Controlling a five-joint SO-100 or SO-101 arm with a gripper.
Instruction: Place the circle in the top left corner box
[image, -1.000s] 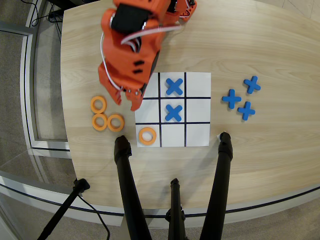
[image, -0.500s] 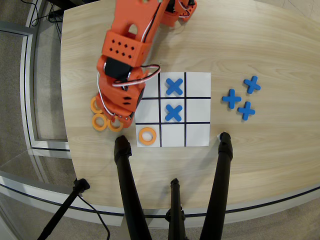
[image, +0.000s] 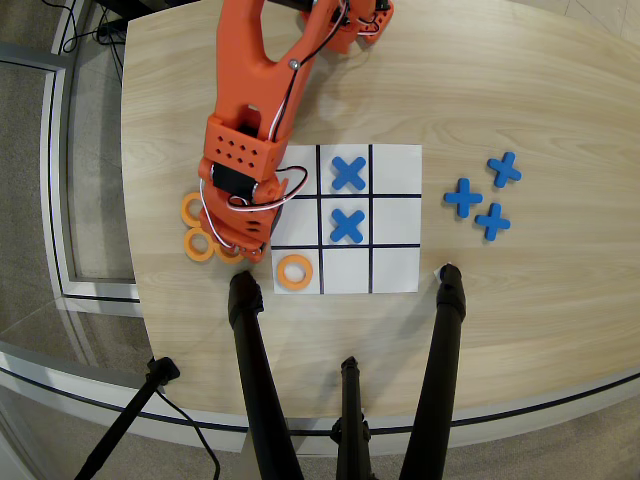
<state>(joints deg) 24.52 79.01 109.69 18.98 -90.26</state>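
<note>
Left of the white grid (image: 395, 270) on the surface (image: 500, 80), the tool (image: 238, 246) is hovering over the orange rings (image: 192, 210), its opening hidden, grip unclear.

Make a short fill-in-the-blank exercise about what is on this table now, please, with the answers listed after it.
1. The grid holds ____ blue crosses, both in its middle column.
2. One orange ring lies in the grid's bottom ____ cell in the overhead view.
3. To the right of the grid lie ____ loose crosses.
4. The gripper is over the rings to the ____ of the grid.

Answers: two; left; three; left
</note>
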